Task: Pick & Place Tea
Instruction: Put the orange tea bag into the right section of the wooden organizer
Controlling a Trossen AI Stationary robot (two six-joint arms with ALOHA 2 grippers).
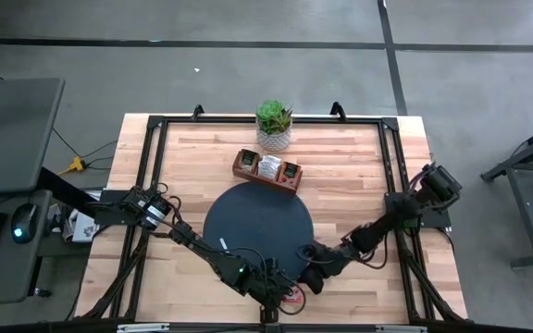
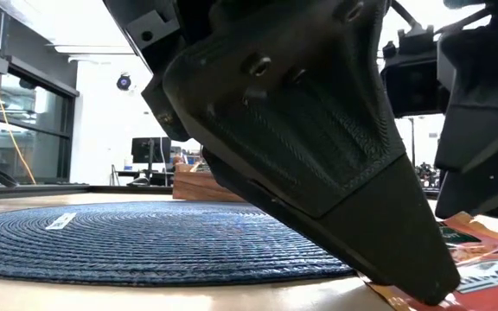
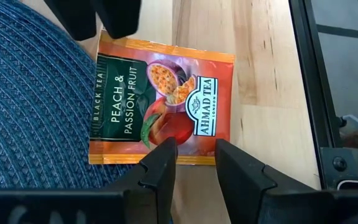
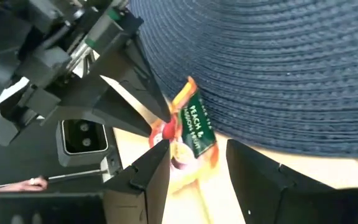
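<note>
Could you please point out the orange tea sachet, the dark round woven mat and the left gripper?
Orange-red square tea sachet (image 3: 160, 99), left wrist view, printed face.
Dark round woven mat (image 1: 257, 217), high view, bare centre.
Left gripper (image 3: 194, 165), left wrist view, between fingertips.

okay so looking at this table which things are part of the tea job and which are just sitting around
Part of the job:
orange tea sachet, at the mat's edge
wooden tray holding sachets
left gripper, fingers apart over the sachet
right gripper, fingers apart beside it

Just sitting around:
dark round mat
potted plant
</note>
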